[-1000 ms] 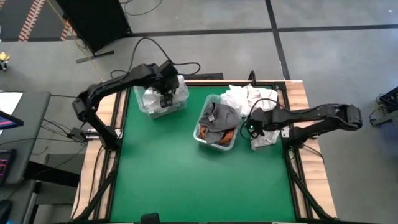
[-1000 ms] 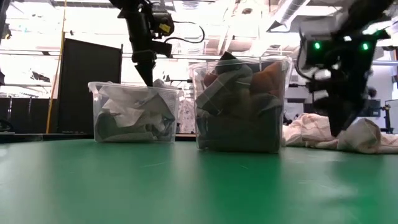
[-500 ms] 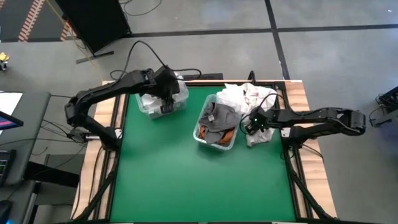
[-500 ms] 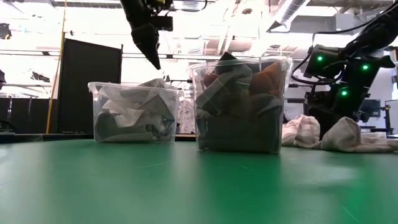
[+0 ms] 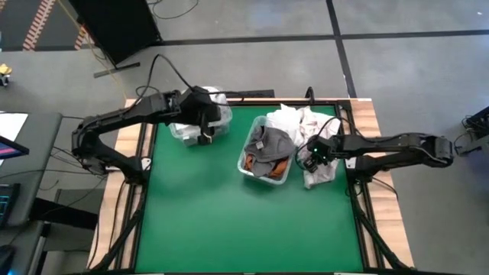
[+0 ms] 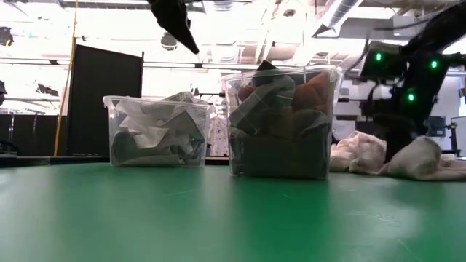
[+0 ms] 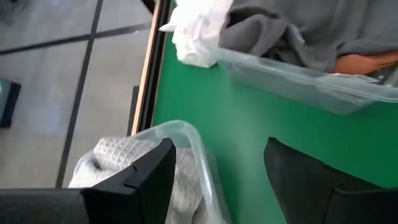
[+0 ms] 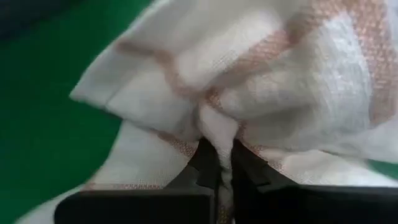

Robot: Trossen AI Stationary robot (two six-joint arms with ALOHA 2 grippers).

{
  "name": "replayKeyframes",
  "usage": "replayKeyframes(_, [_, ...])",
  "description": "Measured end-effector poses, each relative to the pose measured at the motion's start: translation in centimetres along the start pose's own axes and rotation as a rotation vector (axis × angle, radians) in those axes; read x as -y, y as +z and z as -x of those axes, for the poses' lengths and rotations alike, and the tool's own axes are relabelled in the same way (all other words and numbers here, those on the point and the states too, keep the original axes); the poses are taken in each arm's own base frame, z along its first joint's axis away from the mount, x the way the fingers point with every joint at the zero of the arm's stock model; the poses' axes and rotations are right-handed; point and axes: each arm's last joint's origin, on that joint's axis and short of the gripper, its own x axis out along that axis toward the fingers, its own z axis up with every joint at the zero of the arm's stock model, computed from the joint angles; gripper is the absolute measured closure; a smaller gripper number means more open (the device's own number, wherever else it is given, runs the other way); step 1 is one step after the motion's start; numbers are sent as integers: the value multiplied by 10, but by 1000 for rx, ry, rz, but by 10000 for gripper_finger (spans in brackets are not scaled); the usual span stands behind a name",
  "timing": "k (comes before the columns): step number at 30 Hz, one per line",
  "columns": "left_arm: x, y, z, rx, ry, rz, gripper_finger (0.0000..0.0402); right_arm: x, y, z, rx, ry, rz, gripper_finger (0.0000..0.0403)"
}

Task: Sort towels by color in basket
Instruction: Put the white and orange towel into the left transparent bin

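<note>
My right gripper [image 8: 219, 155] is shut on a white towel with thin red checks [image 5: 319, 169], which lies at the table's right edge in front of a pile of white towels [image 5: 302, 118]. A clear middle basket [image 5: 246, 166] holds dark grey and rust orange towels [image 5: 269, 145]. A clear left basket [image 5: 221, 122] holds pale grey and white towels [image 6: 156, 131]. My left gripper [image 7: 214, 186] hangs open and empty above that basket's near rim [image 7: 186, 134]. My right gripper pinches a raised fold of the checked towel [image 8: 217, 127] between its two fingertips [image 8: 205, 160]. It comes at the fold from above. The towel is bunched around the fold, and its lower part [image 6: 422, 160] rests on the table.
The two baskets stand side by side at the far half of the green table [image 5: 229, 221], with open green surface in front of them. The table's wooden edge [image 5: 382, 191] runs right beside the checked towel. Cables trail off the far edge.
My left gripper has risen out of the left basket and now hangs well above its rim, still open and empty. My right gripper has stayed over the white towels at the right edge and has shut on the checked towel, which has bunched up under it.
</note>
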Motion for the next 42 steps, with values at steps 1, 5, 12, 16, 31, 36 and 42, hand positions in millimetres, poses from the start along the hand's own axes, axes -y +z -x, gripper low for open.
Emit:
replayKeyframes(1, [2,1,1,5,-5,-9,168,-2,3,7,15,5,6,365])
replayKeyframes(5, [11,4,2,15,-26,-53,168,-7,20,40,119,-35,19,365])
replayKeyframes(12, [18,10,4,53,-36,-103,168,-12,43,99,262,-75,36,365])
replayKeyframes(16, [19,10,4,61,-56,-103,168,-15,54,133,345,-89,52,365])
replayKeyframes(31, [19,16,4,146,-120,-95,168,-20,84,228,685,-113,128,365])
replayKeyframes(36, [16,26,6,253,-93,-101,168,-31,98,241,800,-35,215,365])
replayKeyframes(42, [10,41,11,421,-21,-123,154,-53,116,247,908,87,358,365])
